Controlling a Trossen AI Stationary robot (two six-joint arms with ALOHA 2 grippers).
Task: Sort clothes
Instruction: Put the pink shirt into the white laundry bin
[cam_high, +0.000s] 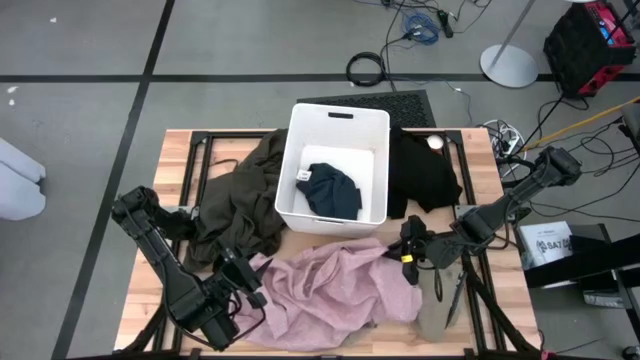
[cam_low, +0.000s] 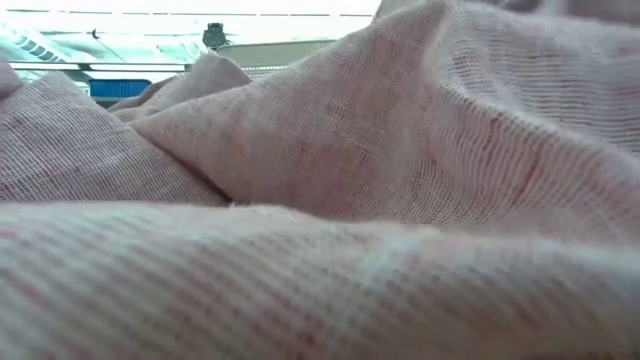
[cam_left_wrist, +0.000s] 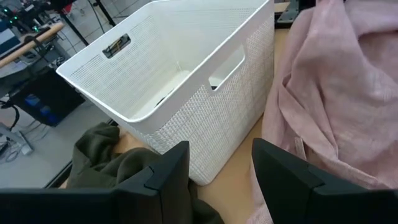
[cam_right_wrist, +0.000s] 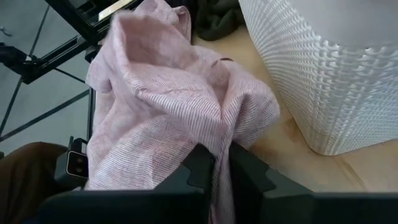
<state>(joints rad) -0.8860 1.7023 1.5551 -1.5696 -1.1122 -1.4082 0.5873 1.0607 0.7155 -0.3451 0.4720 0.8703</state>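
Note:
A pale pink garment (cam_high: 330, 285) lies crumpled at the table's near middle and fills the low view (cam_low: 320, 180). My right gripper (cam_right_wrist: 221, 152) is shut on it at its right far end (cam_high: 405, 250). My left gripper (cam_high: 260, 285) stands open at the pink garment's left edge, with nothing between its fingers (cam_left_wrist: 221, 146). A white bin (cam_high: 335, 120) at the table's middle holds a navy garment (cam_high: 332, 190). A dark olive garment (cam_high: 245, 200) lies left of the bin, a black one (cam_high: 425, 175) right of it, and a khaki one (cam_high: 435, 312) at the near right. My right gripper pinches a gathered fold of the pink garment (cam_right_wrist: 219, 134) between its two fingers, at the garment's end nearest the bin's right near corner. The fingers slant down from the table's right side. The cloth rises in a ridge to the fingers, and the rest lies on the table.
The bin's wall (cam_left_wrist: 205, 118) stands close ahead of my left gripper, with olive cloth (cam_left_wrist: 106, 155) beside it. Bare wood (cam_right_wrist: 292, 143) shows between the pink garment and the bin. Black frame bars (cam_high: 200, 150) run along the table's edges, and cables lie on the floor beyond.

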